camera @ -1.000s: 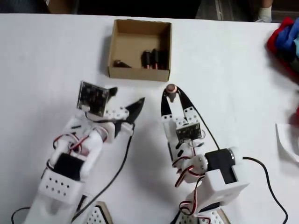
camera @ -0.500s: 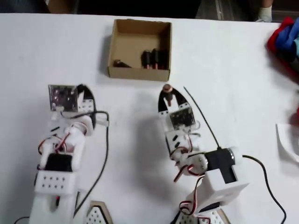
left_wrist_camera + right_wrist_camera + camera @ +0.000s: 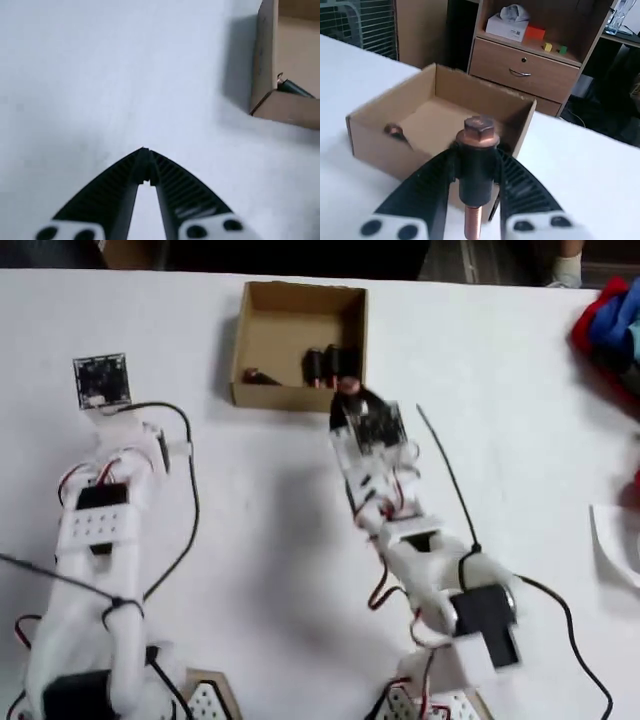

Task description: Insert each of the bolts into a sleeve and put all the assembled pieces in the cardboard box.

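So the right gripper [image 3: 475,156] is clamped on the sleeved bolt [image 3: 478,145], upright at the 5 o'clock edge of the cardboard box [image 3: 300,398], threaded tip cut off. The left gripper [image 3: 144,155] is pinched closed on nothing, out at the box's 9 o'clock. The pieces inside [image 3: 325,365] are half hidden tbh.

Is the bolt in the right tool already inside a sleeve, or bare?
Inside: the black sleeve wraps the bolt, hex head out one end, threaded tip out the other, clamped by the right tool.
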Tool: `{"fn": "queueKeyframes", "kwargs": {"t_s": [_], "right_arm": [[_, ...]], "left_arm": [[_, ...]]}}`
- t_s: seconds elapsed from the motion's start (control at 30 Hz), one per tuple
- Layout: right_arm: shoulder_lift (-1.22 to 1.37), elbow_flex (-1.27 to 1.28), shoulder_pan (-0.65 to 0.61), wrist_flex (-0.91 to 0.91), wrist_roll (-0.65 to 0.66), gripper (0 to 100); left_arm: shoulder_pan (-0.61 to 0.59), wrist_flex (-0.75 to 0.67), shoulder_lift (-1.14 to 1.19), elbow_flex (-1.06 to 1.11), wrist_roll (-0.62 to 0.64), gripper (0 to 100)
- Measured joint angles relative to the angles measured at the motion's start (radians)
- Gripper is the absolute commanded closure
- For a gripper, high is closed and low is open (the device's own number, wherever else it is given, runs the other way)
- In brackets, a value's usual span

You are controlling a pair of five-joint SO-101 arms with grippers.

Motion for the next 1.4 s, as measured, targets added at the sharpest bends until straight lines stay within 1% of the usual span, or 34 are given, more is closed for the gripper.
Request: {"fn": "queueKeyframes", "kwargs": {"t_s": [0.2,0.27,0.33,0.43,0.53,0.63,0.73,0.87,1.0,1.07,1.13,1.3,1.4], "right_arm": [[-0.169,-0.267,-0.06,0.589,0.0,97.8],[-0.18,-0.285,-0.092,0.723,0.0,97.8],[-0.176,-0.258,-0.118,0.77,0.0,97.8],[-0.158,-0.244,-0.141,0.77,0.002,97.8],[-0.158,-0.252,-0.132,0.743,0.002,97.8],[-0.157,-0.308,-0.114,0.746,0.002,97.9],[-0.11,-0.431,-0.117,0.813,0.002,97.9],[0.049,-0.69,-0.112,1.003,0.002,97.9],[0.281,-1.042,-0.103,1.206,0.002,97.9],[0.407,-1.223,-0.104,1.278,0.002,97.9],[0.532,-1.404,-0.1,1.321,-0.003,97.9],[0.824,-1.843,-0.054,1.376,-0.146,97.9],[0.977,-2.055,-0.041,1.412,-0.169,97.9]], "left_arm": [[-0.006,0.003,0.087,-0.005,0.0,97],[-0.003,0.003,0.114,-0.005,0.0,97],[0.005,0.003,0.141,-0.005,0.0,97],[0.012,0.003,0.184,-0.011,0.0,97],[0.011,-0.018,0.207,-0.018,0.0,97],[0.011,-0.035,0.227,-0.021,0.0,97],[0.011,-0.035,0.242,-0.023,0.0,97],[0.012,-0.055,0.261,-0.023,0.0,97],[0.018,-0.069,0.279,-0.023,0.0,97],[0.015,-0.069,0.281,-0.023,0.0,97],[0.015,-0.069,0.281,-0.023,0.0,97],[0.017,-0.069,0.281,-0.023,0.0,97],[0.017,-0.069,0.281,-0.023,0.0,97]]}}
